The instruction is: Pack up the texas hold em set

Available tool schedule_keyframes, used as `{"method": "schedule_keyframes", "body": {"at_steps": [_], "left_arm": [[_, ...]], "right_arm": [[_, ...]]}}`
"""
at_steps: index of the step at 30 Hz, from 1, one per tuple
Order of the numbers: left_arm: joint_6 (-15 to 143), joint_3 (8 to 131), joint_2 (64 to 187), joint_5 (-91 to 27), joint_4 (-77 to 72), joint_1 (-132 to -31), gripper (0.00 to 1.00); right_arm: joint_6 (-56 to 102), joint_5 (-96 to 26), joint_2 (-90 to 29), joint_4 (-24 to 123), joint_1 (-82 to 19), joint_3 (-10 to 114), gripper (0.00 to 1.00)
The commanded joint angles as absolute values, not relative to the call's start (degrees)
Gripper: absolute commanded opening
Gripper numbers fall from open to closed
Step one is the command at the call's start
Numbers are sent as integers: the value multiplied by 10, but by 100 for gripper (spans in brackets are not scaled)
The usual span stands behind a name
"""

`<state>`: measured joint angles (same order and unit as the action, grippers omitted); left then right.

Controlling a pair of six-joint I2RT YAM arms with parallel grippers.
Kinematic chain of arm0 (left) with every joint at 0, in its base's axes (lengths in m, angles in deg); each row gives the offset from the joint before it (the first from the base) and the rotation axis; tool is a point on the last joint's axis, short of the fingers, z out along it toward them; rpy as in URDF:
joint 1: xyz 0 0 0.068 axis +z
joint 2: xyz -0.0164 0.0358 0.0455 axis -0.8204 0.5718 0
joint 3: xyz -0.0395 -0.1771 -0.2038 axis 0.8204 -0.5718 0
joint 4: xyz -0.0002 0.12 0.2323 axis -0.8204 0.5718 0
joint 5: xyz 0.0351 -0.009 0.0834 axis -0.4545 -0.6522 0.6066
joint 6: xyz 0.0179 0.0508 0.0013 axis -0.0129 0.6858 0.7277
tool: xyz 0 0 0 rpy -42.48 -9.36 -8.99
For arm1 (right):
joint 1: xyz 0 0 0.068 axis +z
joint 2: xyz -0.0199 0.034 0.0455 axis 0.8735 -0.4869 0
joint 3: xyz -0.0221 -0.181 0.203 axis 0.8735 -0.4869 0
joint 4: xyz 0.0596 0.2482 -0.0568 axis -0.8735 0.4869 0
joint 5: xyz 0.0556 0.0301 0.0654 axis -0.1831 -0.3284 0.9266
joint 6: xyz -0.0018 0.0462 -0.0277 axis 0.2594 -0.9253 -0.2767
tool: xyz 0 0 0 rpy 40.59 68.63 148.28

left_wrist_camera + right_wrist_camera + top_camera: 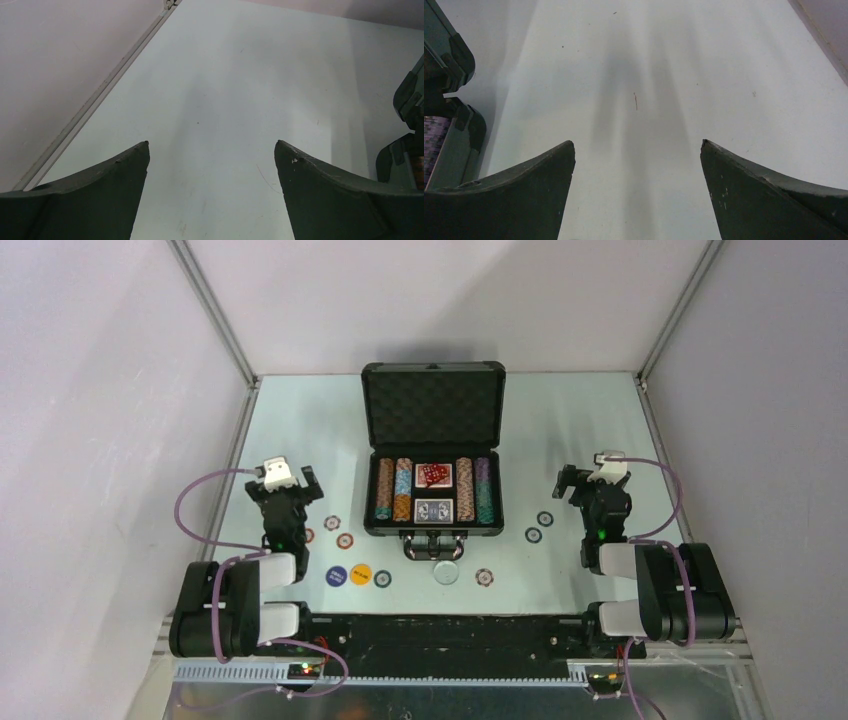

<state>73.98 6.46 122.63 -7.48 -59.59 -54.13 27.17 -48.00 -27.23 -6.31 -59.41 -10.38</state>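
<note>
The black case [433, 405] stands open mid-table, its foam-lined lid upright. Its tray holds rows of striped chips [393, 490], red dice [433, 475] and a blue card deck [434, 510]. Loose chips [345, 540] lie on the table left, front and right of the case. Near its handle [432, 546] lie a blue button [337, 576], a yellow one [360, 574] and a white one [446, 572]. My left gripper [286, 482] [211, 145] hangs open left of the case, over bare table. My right gripper [595, 480] [638, 142] is open on the other side, nothing between its fingers.
The case's corner [410, 100] shows at the right edge of the left wrist view and its hinge side [449, 60] at the left edge of the right wrist view. Grey walls with metal rails [215, 325] close the table in on three sides.
</note>
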Motion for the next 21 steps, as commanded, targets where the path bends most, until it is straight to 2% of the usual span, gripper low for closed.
{"method": "schedule_keyframes", "body": {"at_steps": [1,5,8,21], "left_arm": [[752,82,1224,-73,-610,-542,100],[751,81,1224,-73,-610,-542,100],[751,82,1224,-73,-610,-543,100],[751,80,1223,-72,-612,-543,100]], "right_arm": [[281,-491,-274,-93,-591,-105,100],[279,-492,-273,-96,-590,-107,99],[256,-543,-275,-95,-593,-104,99],[247,-549,-274,-89,-599,-104,100]]}}
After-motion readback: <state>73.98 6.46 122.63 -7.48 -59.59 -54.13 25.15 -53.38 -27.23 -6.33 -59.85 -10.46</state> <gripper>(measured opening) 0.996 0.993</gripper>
